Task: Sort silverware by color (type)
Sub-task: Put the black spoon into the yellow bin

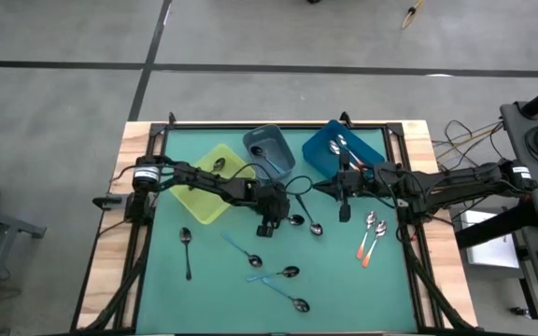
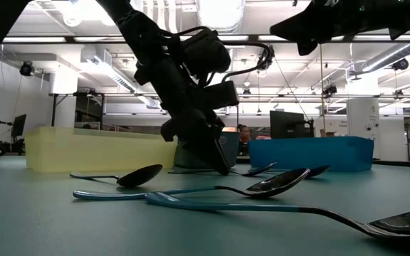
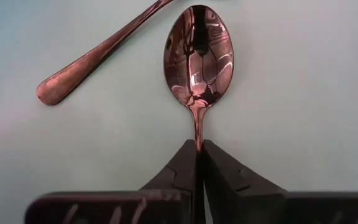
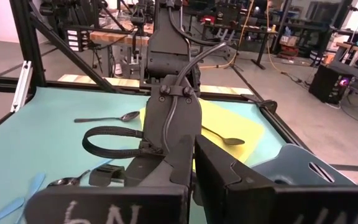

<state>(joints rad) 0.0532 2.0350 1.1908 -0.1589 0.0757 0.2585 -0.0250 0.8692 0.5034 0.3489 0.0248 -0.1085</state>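
Fingers of the left gripper (image 3: 199, 163) are pressed together on the thin handle of a dark spoon (image 3: 198, 59) lying on the green mat (image 1: 213, 280) mid-table, so the pickup step looks in hand. Next comes a lift and carry to the yellow bin (image 1: 215, 191), which already holds a spoon. Farther off, the right gripper (image 1: 345, 213) hangs pressed together and empty in front of the blue bin (image 1: 320, 149).
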